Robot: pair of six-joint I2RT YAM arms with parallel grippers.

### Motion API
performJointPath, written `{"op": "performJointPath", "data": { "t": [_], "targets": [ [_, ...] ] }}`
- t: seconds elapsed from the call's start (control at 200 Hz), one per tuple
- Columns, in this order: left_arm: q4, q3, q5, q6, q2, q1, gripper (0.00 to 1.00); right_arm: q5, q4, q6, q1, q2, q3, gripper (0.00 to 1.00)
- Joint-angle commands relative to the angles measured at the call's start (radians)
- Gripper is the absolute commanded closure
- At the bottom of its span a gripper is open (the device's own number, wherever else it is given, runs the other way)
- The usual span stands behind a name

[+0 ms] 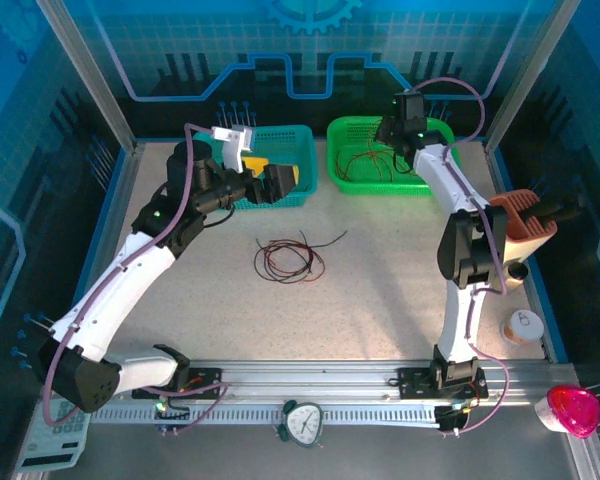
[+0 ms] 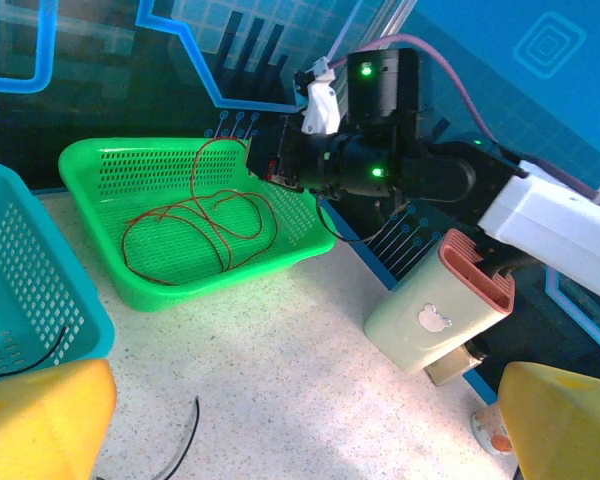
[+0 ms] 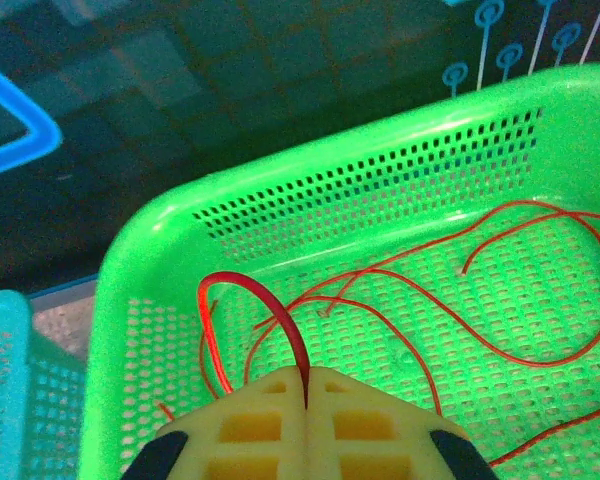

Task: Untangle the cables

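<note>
Cables (image 1: pixel 288 260), red and black, lie in one loose tangle at the centre of the table (image 1: pixel 400 290), between the two arms. More red cable (image 2: pixel 200 225) lies looped in the green basket (image 1: pixel 360 186). Right gripper (image 3: pixel 305 388): above that basket, jaws closed on a strand of the red cable. Left gripper (image 1: pixel 275 172): beside the teal basket (image 2: pixel 20 260), jaws wide apart, holding nothing. A dark strand (image 2: pixel 25 365), probably a black cable, lies inside the teal basket.
</note>
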Motion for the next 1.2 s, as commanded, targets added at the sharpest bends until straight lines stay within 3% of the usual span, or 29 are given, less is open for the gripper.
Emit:
{"op": "performJointPath", "data": {
  "t": [0.0, 0.15, 0.275, 0.37, 0.815, 1.045, 1.195],
  "targets": [
    [0.001, -0.004, -0.009, 0.003, -0.014, -0.007, 0.01, -0.027, -0.097, 0.035, -0.051, 0.075, 0.066, 1.00],
    [0.003, -0.010, -0.006, -0.004, -0.016, -0.007, 0.01, -0.063, -0.170, 0.045, -0.087, 0.142, 0.133, 0.99],
    [0.006, -0.013, -0.009, -0.012, -0.018, -0.008, 0.01, -0.092, -0.189, 0.044, -0.099, 0.151, 0.157, 0.64],
    [0.009, -0.014, -0.007, -0.020, -0.018, -0.009, 0.01, -0.098, -0.190, 0.039, -0.100, 0.137, 0.159, 0.53],
    [0.009, -0.019, -0.017, -0.025, -0.021, -0.024, 0.01, -0.211, -0.078, 0.079, -0.088, -0.031, 0.023, 0.48],
    [0.031, -0.122, -0.083, -0.011, -0.035, -0.024, 0.01, -0.267, 0.060, 0.038, 0.032, -0.243, -0.224, 0.48],
    [0.055, -0.236, -0.204, -0.022, -0.078, -0.017, 0.01, -0.282, 0.150, -0.012, 0.146, -0.386, -0.461, 0.49]
  ]
}}
